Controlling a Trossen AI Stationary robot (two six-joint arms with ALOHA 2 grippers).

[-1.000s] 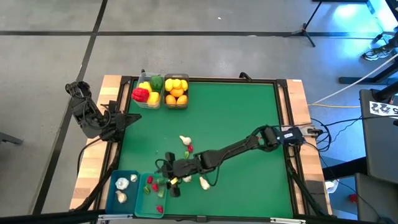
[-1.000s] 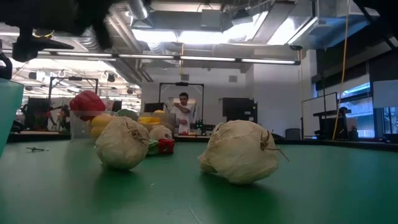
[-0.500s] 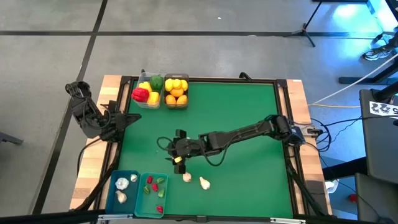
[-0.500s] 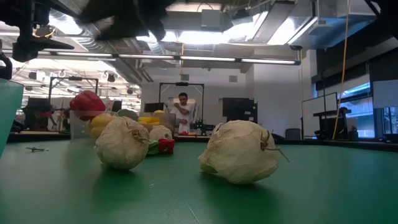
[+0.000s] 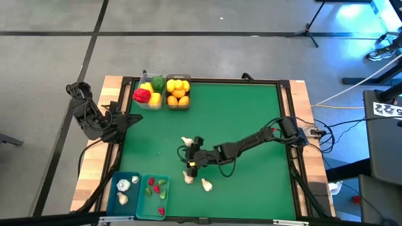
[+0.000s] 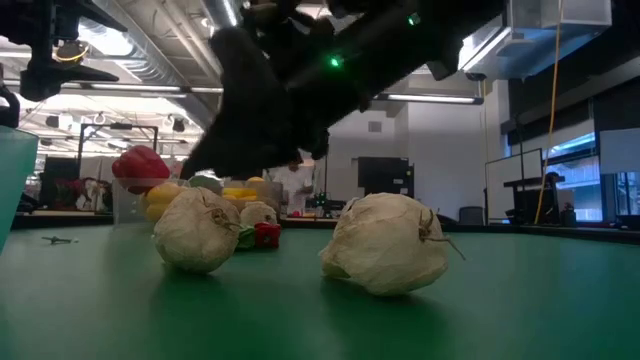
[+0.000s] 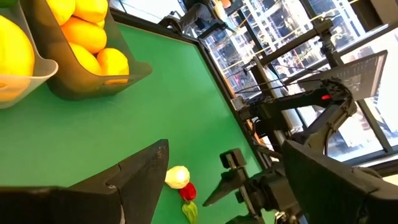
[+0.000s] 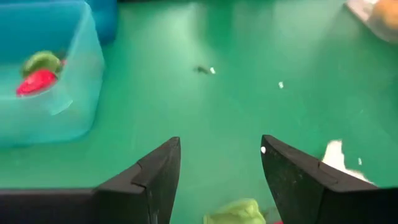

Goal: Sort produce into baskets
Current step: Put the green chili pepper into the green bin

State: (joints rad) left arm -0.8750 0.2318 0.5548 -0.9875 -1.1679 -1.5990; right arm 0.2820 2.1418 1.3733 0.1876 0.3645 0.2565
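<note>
since the earlier frames the right gripper (image 5: 190, 157) is swinging away from the teal bins and back out to mid-table, and it is now hanging with its fingers parted and nothing between them, just over a green chili (image 8: 233, 211) and a red one beside a garlic bulb (image 5: 186, 140). two more bulbs (image 5: 196, 181) are lying loose nearer the front edge. beyond these, one teal bin (image 5: 114, 191) is holding garlic and the other (image 5: 144, 199) red and green chilies, while at the far side one clear bin (image 5: 141, 100) is holding peppers and its neighbour (image 5: 186, 103) lemons and oranges. so most sorting looks done; three bulbs and the chili pair appear to be left. the left gripper (image 5: 129, 120) is waiting, open and empty, at the table's left edge.
</note>
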